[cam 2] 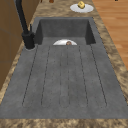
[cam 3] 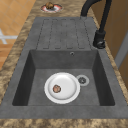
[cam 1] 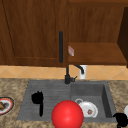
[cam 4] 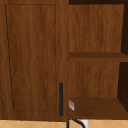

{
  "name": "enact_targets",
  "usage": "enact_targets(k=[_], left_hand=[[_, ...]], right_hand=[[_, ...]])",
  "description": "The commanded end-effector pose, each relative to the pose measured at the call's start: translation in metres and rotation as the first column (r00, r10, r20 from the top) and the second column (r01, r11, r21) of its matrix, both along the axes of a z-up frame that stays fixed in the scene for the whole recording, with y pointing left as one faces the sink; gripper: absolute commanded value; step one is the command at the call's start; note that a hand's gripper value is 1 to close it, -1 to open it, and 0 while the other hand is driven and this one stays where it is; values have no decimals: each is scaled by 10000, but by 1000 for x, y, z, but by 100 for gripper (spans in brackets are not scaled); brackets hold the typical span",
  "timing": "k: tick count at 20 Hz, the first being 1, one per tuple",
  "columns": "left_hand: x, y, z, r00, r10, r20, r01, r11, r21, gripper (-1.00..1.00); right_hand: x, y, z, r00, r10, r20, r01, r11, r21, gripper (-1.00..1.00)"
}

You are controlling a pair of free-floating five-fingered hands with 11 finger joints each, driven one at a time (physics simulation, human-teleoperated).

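In the front view my left hand (cam 1: pixel 37 98) hovers over the ribbed draining board (cam 1: pixel 47 95), fingers pointing straight down, holding nothing. My right hand (cam 1: pixel 121 118) sits low at the right, by the counter's front edge beside the sink basin (cam 1: pixel 106 100); it touches nothing I can make out. A white plate (cam 1: pixel 86 108) (cam 3: pixel 66 85) with a small brown scrap (cam 3: pixel 56 88) lies in the basin next to the drain (cam 3: pixel 82 80). A big red ball (cam 1: pixel 67 115) shows at the bottom centre, between the hands.
A black faucet (cam 1: pixel 67 76) (cam 3: pixel 100 37) stands behind the sink. A red-rimmed plate of food (cam 1: pixel 5 105) (cam 3: pixel 51 7) sits on the left counter, another with yellow food (cam 2: pixel 81 7) on the right. Above hang a shut cabinet door (cam 4: pixel 32 57) and an open shelf (cam 4: pixel 97 106) with a small pink item (cam 1: pixel 71 50).
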State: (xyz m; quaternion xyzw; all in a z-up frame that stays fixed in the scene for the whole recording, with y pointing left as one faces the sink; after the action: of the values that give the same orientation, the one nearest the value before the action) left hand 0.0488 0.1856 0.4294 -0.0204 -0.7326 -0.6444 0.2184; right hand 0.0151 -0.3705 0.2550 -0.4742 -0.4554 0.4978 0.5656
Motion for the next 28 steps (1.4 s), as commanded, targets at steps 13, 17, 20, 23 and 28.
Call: enact_targets(k=[13,17,20,23,28], left_hand=[[-3,-2,2,9979,621,173,-571,9761,-2098,-100],[-3,-3,2,9975,620,349,-519,9698,-2381,-100],[-3,-3,2,9970,624,459,-485,9649,-2582,-100],[-2,-4,3,9967,654,487,-494,9595,-2773,-100],[-4,-5,3,9952,767,600,-554,9528,-2986,-100]], right_hand=[[0,0,0,10000,0,0,0,10000,0,0],[0,0,0,10000,0,0,0,10000,0,0],[0,0,0,10000,0,0,0,10000,0,0],[0,0,0,10000,0,0,0,10000,0,0],[0,0,0,10000,0,0,0,10000,0,0]])
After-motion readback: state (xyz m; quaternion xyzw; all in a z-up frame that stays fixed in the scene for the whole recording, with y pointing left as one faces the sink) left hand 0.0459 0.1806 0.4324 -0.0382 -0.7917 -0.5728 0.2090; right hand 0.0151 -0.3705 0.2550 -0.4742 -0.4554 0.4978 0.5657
